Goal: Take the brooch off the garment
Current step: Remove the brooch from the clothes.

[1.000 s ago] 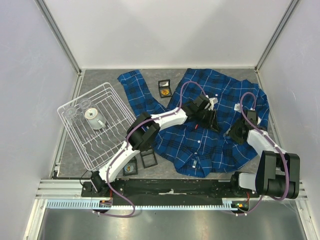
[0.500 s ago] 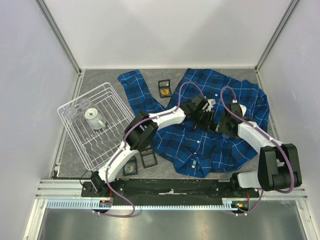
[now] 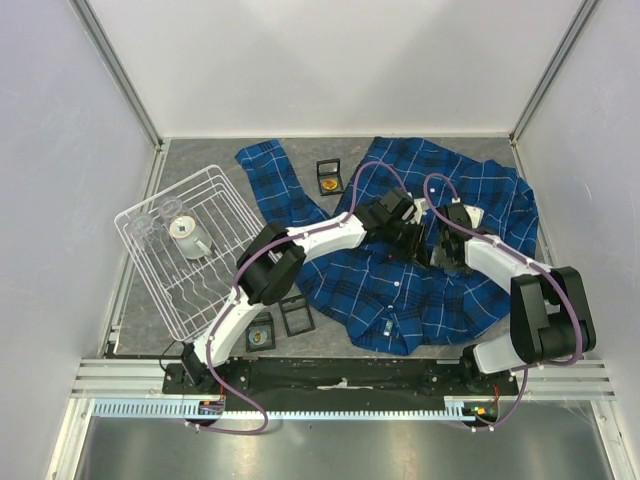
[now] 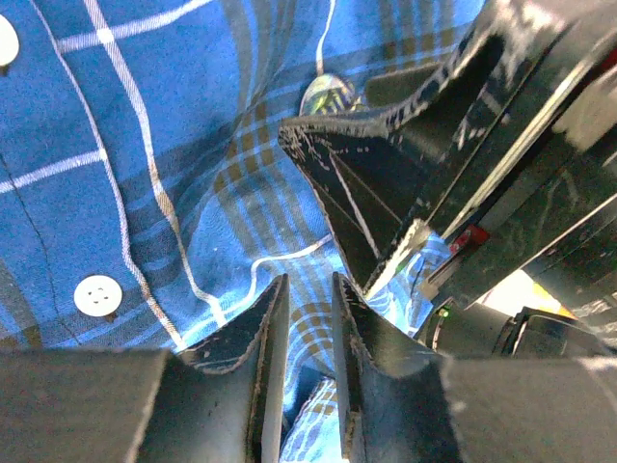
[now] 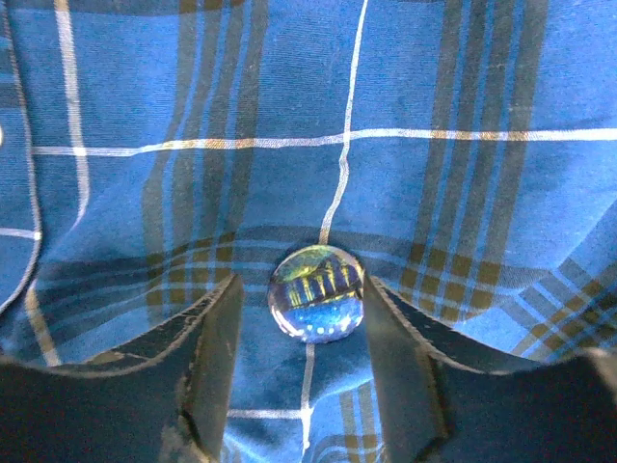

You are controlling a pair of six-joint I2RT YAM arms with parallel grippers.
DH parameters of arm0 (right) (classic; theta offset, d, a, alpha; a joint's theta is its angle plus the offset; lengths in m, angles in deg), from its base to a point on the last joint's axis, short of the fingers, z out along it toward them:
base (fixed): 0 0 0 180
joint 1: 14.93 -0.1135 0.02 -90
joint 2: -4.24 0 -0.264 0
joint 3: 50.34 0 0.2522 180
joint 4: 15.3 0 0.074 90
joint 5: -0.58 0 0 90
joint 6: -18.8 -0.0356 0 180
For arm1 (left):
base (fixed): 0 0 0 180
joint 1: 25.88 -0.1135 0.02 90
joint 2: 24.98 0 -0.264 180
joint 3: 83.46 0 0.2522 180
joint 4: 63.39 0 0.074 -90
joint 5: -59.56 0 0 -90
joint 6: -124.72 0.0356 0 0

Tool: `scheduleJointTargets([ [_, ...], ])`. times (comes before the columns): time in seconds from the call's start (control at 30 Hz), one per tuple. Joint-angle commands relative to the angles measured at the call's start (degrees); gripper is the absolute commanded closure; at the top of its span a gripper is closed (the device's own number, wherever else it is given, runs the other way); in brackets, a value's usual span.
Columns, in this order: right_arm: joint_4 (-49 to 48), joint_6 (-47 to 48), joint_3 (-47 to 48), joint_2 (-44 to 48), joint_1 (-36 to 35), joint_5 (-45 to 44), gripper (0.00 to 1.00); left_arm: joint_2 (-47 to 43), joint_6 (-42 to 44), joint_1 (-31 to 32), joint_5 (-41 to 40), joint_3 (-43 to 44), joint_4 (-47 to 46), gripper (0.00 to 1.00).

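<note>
The garment, a bright blue plaid shirt, lies spread on the grey table. The brooch is a round glassy dome pinned to it; it also shows in the left wrist view. My right gripper is open, low on the cloth, with one finger on each side of the brooch. Its right finger is nearly against the brooch. My left gripper is slightly open on the garment just beside it. In the top view both grippers meet at mid-shirt, left and right, hiding the brooch.
A white wire dish rack holding a cup stands at the left. An open small black box lies behind the shirt. Two more black boxes lie near the front. A shirt sleeve stretches back left.
My right arm has swung left from the shirt's right side to the middle, beside the left gripper. The left gripper has stayed nearly still on the cloth.
</note>
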Motion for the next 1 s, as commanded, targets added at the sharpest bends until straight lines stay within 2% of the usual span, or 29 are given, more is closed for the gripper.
scheduleJointTargets([
  [0.0, -3.08, 0.51, 0.13, -2.05, 0.31, 0.09, 0.37, -1.77, -0.38, 0.86, 1.58, -2.43, -2.53, 0.69],
  [0.17, -1.94, -0.36, -0.74, -3.81, 0.31, 1.33, 0.25, -1.86, -1.18, 0.86, 1.58, -4.28, -3.15, 0.69],
  [0.27, -0.71, -1.68, -1.36, -5.13, 0.31, 0.46, 0.21, -2.39, -1.27, 0.86, 1.23, -4.73, -3.32, 0.69],
  [0.43, 0.43, -3.18, -0.83, -8.64, 0.13, 1.59, 0.21, -3.18, -1.53, 0.77, 1.23, -4.81, -3.5, 0.69],
  [0.53, 0.35, -3.35, -0.83, -9.0, 0.22, 2.12, 0.3, -3.97, -1.35, 0.69, 1.23, -5.08, -3.41, 0.69],
  [0.63, -0.87, -3.53, -1.18, -6.47, 0.22, 3.7, 0.53, -5.11, -1.09, 0.25, 0.96, -5.17, -3.32, 0.68],
  [0.67, -1.23, -4.31, -1.27, -5.41, 0.22, 3.79, 0.58, -5.37, -1.0, 0.07, 0.96, -5.17, -3.15, 0.68],
  [0.97, -2.38, -2.21, 0.49, 3.3, 0.31, 8.71, 0.56, -6.7, -1.44, -1.07, 1.93, -3.32, -2.53, 0.69],
])
